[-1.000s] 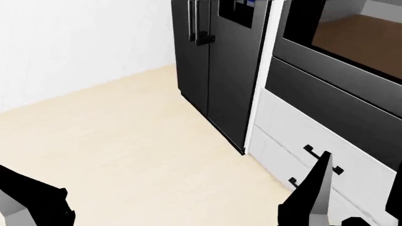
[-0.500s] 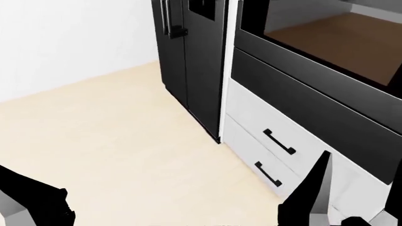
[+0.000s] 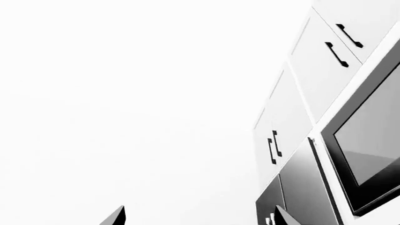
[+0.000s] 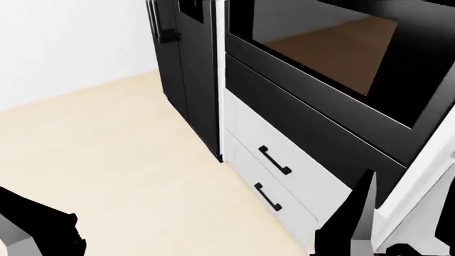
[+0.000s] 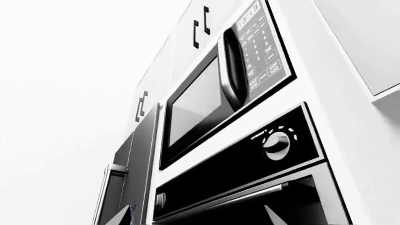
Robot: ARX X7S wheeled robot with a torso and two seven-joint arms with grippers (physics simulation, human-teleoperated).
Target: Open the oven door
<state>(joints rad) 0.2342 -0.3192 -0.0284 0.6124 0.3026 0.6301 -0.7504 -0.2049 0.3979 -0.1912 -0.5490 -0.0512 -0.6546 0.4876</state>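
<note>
The oven door (image 4: 320, 53) is a glossy black front with a big tinted window, up at the right of the head view. In the right wrist view its long silver bar handle (image 5: 237, 197) runs under a black control strip with a round knob (image 5: 276, 143). My right gripper (image 5: 198, 220) is open, its fingertips (image 5: 122, 218) spread wide below the handle and apart from it. My left gripper (image 3: 200, 220) is open too, pointing up at white wall with nothing between its fingers. Both arms hang low at the head view's bottom corners.
A plain black panel (image 4: 306, 122) sits under the oven door, with two white drawers (image 4: 299, 176) with black handles below it. The tall black fridge (image 4: 188, 69) stands left of the oven. A microwave (image 5: 206, 103) and white upper cabinets (image 3: 325, 61) are above. Pale wood floor (image 4: 114, 149) stretches to the left.
In the head view the oven, drawers and fridge have slid left and more of the oven window shows. Both arms keep their place at the view's bottom.
</note>
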